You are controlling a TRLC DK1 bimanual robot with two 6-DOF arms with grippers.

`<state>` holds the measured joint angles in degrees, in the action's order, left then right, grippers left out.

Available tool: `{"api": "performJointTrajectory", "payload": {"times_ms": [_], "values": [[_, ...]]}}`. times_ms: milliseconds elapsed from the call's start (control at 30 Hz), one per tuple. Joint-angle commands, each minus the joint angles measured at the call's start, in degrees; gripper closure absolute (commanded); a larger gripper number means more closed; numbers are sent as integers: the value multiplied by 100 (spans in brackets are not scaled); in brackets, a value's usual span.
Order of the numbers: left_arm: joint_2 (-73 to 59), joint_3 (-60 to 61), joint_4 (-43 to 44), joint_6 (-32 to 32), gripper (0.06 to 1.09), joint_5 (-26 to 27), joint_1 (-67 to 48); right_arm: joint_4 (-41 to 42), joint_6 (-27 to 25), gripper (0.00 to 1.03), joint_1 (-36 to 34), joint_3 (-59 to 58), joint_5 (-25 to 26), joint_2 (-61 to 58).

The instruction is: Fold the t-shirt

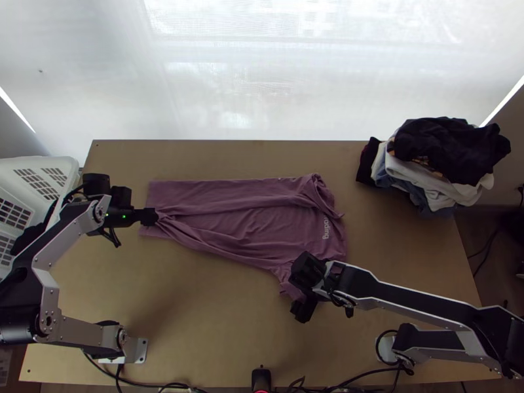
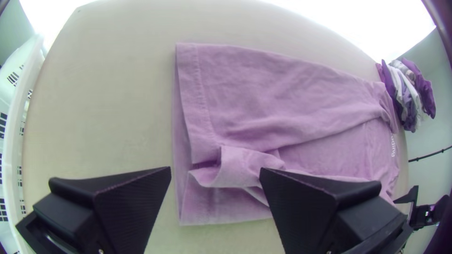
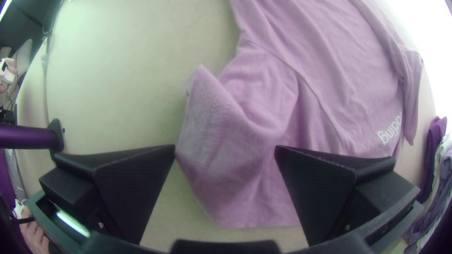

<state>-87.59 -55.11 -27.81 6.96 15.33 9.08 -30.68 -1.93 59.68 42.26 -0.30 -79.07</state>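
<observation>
The mauve t-shirt (image 1: 249, 216) lies lengthwise across the table, its long upper side folded inward and its lower side partly bunched. At its hem end stands my left gripper (image 1: 148, 217); in the left wrist view, the left gripper (image 2: 215, 174) is open above a rumpled fold near the hem (image 2: 202, 94). My right gripper (image 1: 302, 308) is by the sleeve at the shirt's near side. Seen from the right wrist, the right gripper (image 3: 225, 151) is open, with the sleeve (image 3: 221, 141) lying between and beyond its fingers.
A stack of folded clothes (image 1: 445, 164) sits at the table's far right corner. A white basket (image 1: 33, 190) stands off the left edge. Bare wood (image 1: 209, 314) extends between the arm bases on the near side. Cables run along the near edge.
</observation>
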Motion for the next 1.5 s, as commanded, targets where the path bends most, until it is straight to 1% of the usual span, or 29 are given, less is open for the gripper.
{"api": "performJointTrajectory", "payload": {"times_ms": [0,133,367,467,533,867,967,1033,1100,1133,1300,1400,1467], "values": [[260,-105,-400,227,13,58,243,9,9,5,-27,1,12,-39],[278,-61,-400,253,13,172,270,9,9,5,-27,37,12,-74],[357,-43,-444,165,13,189,208,0,18,5,-79,45,12,-83],[392,18,-479,253,13,242,208,0,26,5,-106,37,3,-83],[339,44,-427,323,13,260,199,9,26,5,-115,45,3,-91],[-21,-52,-14,271,14,304,-117,-44,35,5,-115,98,3,-144],[-74,-43,74,332,21,312,-179,-52,35,5,-123,98,3,-144],[-118,-43,65,402,29,312,-223,-61,35,5,-132,116,3,-162],[-135,-35,48,438,33,321,-240,-61,35,5,-132,133,3,-179],[-153,-35,39,455,38,348,-231,-61,35,5,-132,142,3,-188],[-206,-35,-128,543,65,506,-223,-61,35,5,-132,160,3,-214],[-206,-35,-216,543,85,515,-205,-61,35,5,-141,168,3,-214],[-179,-35,-242,534,100,515,-170,-61,26,5,-141,177,3,-214]]}}
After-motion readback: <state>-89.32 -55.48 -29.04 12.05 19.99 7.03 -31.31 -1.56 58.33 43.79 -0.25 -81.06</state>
